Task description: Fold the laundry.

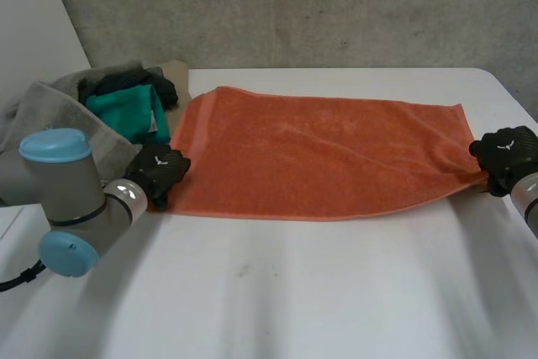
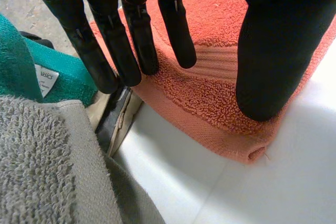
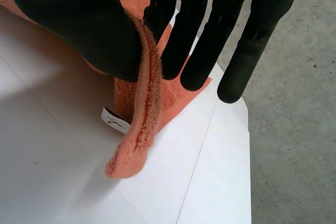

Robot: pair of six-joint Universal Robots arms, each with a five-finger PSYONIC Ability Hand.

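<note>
Lying lengthwise between the hands, the towel spans side to side; right hand pinches one corner; left hand rests straight-fingered on the opposite corner.

An orange terry towel lies spread in one layer, its long side running across the white table, with soft creases over its middle. Its right end is gathered and lifted into a standing ridge, and a small white tag shows beneath. Just beside its left end sits a heap: a grey towel, a teal cloth with a white label, and a dark garment at the far side.
</note>
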